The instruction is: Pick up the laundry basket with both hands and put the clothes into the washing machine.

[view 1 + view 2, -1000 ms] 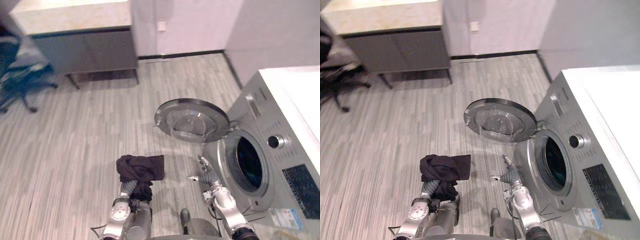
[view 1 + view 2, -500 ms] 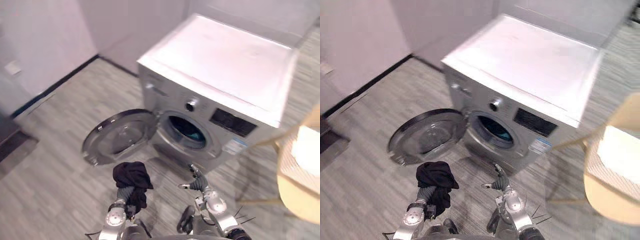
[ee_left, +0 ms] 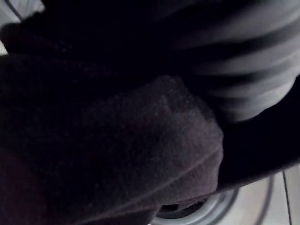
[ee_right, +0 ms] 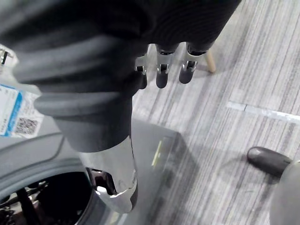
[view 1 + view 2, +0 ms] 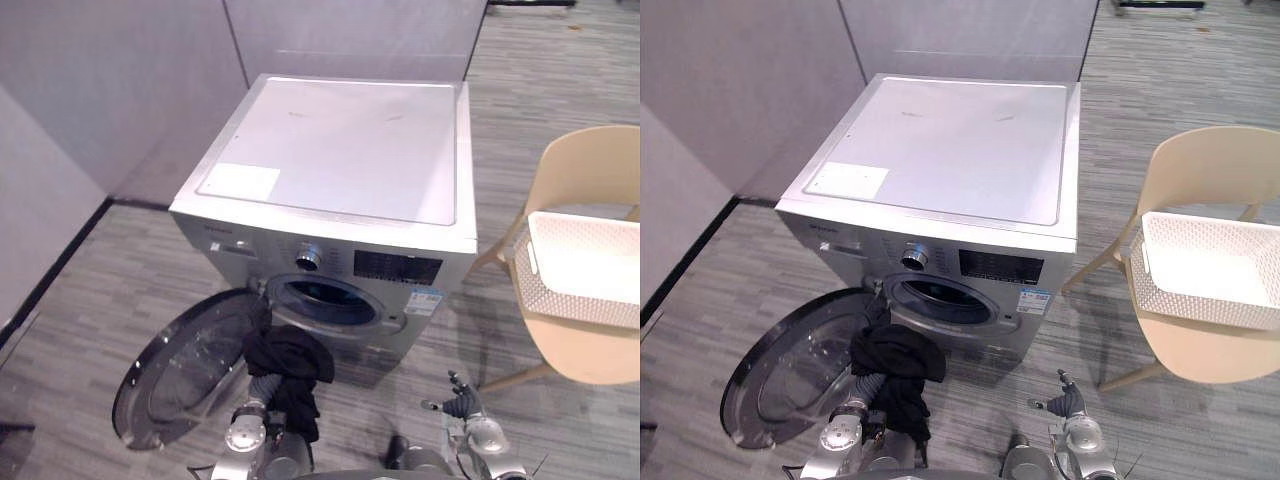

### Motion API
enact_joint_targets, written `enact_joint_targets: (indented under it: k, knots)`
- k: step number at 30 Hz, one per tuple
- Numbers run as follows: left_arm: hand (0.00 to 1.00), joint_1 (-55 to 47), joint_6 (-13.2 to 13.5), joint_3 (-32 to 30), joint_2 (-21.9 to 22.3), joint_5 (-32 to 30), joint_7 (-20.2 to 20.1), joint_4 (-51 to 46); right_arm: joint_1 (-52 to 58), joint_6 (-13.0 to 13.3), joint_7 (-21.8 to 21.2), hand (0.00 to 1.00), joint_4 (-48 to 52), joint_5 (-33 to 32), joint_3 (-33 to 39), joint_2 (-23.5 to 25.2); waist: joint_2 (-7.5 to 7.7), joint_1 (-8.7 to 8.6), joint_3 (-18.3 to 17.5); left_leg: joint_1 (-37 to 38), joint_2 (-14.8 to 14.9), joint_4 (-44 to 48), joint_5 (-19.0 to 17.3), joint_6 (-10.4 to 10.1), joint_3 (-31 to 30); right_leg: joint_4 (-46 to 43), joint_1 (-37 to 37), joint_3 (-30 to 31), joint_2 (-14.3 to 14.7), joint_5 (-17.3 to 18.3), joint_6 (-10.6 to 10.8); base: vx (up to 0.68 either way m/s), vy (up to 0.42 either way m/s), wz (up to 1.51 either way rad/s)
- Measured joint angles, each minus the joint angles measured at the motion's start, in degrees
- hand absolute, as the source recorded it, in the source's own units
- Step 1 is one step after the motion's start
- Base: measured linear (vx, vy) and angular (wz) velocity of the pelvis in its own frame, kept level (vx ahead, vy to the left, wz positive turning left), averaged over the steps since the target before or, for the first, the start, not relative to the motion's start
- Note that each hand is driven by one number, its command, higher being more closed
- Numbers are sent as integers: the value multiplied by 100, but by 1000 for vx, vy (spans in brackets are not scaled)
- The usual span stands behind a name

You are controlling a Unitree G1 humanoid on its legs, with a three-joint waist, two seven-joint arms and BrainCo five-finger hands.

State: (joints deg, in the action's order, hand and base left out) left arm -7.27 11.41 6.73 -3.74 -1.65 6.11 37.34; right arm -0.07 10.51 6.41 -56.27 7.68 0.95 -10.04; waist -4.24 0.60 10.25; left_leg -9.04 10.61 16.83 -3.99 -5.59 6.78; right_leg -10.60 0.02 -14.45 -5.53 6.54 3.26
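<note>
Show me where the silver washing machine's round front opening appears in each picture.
Left eye view: the silver washing machine's round opening sits mid-picture, under the control knob.
Right eye view: the opening again, slightly further left.
Left wrist view: a curved silver rim past the black garment, probably the opening; unsure.
Right wrist view: a dark hole past the right hand.
Shared landmark: the blue-and-white label beside it, seen close in the right wrist view.

Left arm (image 5: 243,437), lower left of left eye view: silver-grey shell, round disc joint, grey ribbed sleeve (image 5: 260,385) above it. Right hand (image 5: 460,406), lower right: dark ribbed cover (image 4: 79,65), row of silver fingers (image 4: 161,70) with dark tips, glossy silver thumb (image 4: 117,164), dark-tipped.
</note>
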Motion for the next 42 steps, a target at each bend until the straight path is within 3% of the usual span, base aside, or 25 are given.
enact_joint_targets:
  k: [3,7,8,10,13,18,22,26,31,35,40,41,42]
  knots:
    - [100,151,5,45,-160,-3,5,25,286,-66,8,0,756,177,-328,165,264,12,108,0,-250,92,-160,205,107,-287,-111,14,-322,158,234,101,167,7]
    - [100,489,2,38,-300,5,71,-90,20,-28,9,0,1242,233,-627,224,301,-2,438,-629,-281,1050,-570,341,142,-1427,-892,97,-601,563,321,-91,104,-7]
    - [100,741,7,27,-389,94,180,-256,-268,-29,20,0,1297,231,-645,225,335,-10,740,-989,-270,1495,-736,383,169,-2010,-1345,190,-719,760,321,-176,45,-13]
    - [100,1021,13,-18,-448,223,306,-431,-537,-44,103,0,1395,197,-657,208,341,-24,984,-1479,-228,2050,-954,401,190,-2649,-1894,296,-817,966,327,-263,57,-18]
    - [100,1503,16,-123,-543,425,552,-682,-1021,-86,132,0,1669,147,-779,138,380,-68,1353,-2323,-46,3006,-1327,438,303,-3604,-2894,591,-871,1228,275,-227,46,-33]
    - [100,2687,22,-385,-563,621,922,-829,-1842,-84,368,0,2362,-47,-812,153,440,-138,1633,-4072,376,4880,-1899,586,273,-5411,-4769,954,-932,1649,210,-165,56,-34]
    - [100,3535,17,-740,-550,623,1203,-1609,-2082,-63,520,0,3724,-248,-758,315,512,-142,1866,-5575,802,6352,-2338,625,135,-6816,-6396,1234,-816,1942,156,-129,5,-36]
    - [100,4237,11,-997,-671,620,1506,-1982,-1975,-58,581,0,4581,-270,-695,392,541,-156,1913,-6438,1052,7153,-2526,658,24,-7625,-7349,1422,-674,2103,135,-40,-78,-25]
    - [100,5733,-55,-1132,-1409,620,1778,-2027,-1657,49,560,0,5580,-381,-478,528,586,-304,1940,-7391,1167,7685,-2567,642,-216,-8182,-8266,1427,-589,2202,54,3,-93,-9]
    - [100,6972,-106,-1118,-1987,667,1964,-1941,-1514,130,446,0,5778,-381,-465,668,678,-408,1989,-7844,1251,7923,-2570,641,-393,-8385,-8646,1354,-520,2226,0,34,-61,-10]
    - [100,8054,-131,-961,-2252,657,2226,-1833,-1289,281,249,0,6187,-379,-348,839,736,-465,2019,-8164,1253,8050,-2572,636,-480,-8530,-8926,1310,-536,2255,-38,44,-43,0]
    - [0,8195,-146,-937,-2305,656,2361,-1814,-1265,314,203,0,6222,-379,-338,855,736,-476,2019,-8209,1255,8061,-2572,636,-499,-8540,-8960,1295,-536,2256,-39,35,-31,-1]
    - [0,8274,-163,-931,-2336,650,2445,-1784,-1254,324,191,0,6222,-379,-337,854,737,-478,2019,-8232,1258,8067,-2572,636,-507,-8546,-8977,1287,-537,2257,-41,31,-31,0]
